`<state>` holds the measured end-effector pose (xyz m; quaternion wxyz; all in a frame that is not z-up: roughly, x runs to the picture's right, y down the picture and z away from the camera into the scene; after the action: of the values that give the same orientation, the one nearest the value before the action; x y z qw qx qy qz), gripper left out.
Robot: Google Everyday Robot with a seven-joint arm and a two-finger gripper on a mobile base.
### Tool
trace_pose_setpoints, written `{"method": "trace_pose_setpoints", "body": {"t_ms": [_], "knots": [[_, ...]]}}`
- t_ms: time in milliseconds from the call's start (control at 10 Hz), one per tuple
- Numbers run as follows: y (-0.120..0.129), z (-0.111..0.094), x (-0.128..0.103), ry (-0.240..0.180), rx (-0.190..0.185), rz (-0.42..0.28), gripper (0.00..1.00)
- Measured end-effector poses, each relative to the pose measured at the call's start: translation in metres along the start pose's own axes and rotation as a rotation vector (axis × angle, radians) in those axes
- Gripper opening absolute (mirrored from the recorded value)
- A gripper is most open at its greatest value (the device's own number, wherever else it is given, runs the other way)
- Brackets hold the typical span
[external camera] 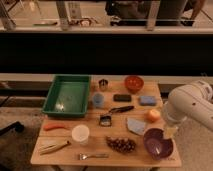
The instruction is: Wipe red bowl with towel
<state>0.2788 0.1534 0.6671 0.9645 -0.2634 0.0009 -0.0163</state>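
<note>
White and bulky, your robot arm (192, 102) comes in from the right edge and bends down and leftward over the right end of the light wooden table (60, 159). Its gripper (171, 131) hangs at the near right, just over the far right rim of the large dark purple bowl (158, 142). You cannot tell whether it is spread or pressed together, and nothing can be seen in its grasp.

Your small flat pale grey-blue towel (135, 126) lies on the tabletop just left of the gripper, beside the purple bowl's far left rim and apart from it. It lies flat, with its long axis seeming to run from far left to near right.

Your small round orange-red bowl (133, 82) sits upright, mouth up, at the far edge of the table, well apart from the gripper, farther away and to its left. A bright blue rectangular block (147, 100) and a round orange fruit (154, 115) lie between them.
</note>
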Motion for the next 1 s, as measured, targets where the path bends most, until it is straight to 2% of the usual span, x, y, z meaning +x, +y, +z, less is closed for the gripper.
{"method": "trace_pose_setpoints", "body": {"t_ms": [1000], "knots": [[0.0,0.0,0.0,0.0,0.0,0.0,0.8]]}}
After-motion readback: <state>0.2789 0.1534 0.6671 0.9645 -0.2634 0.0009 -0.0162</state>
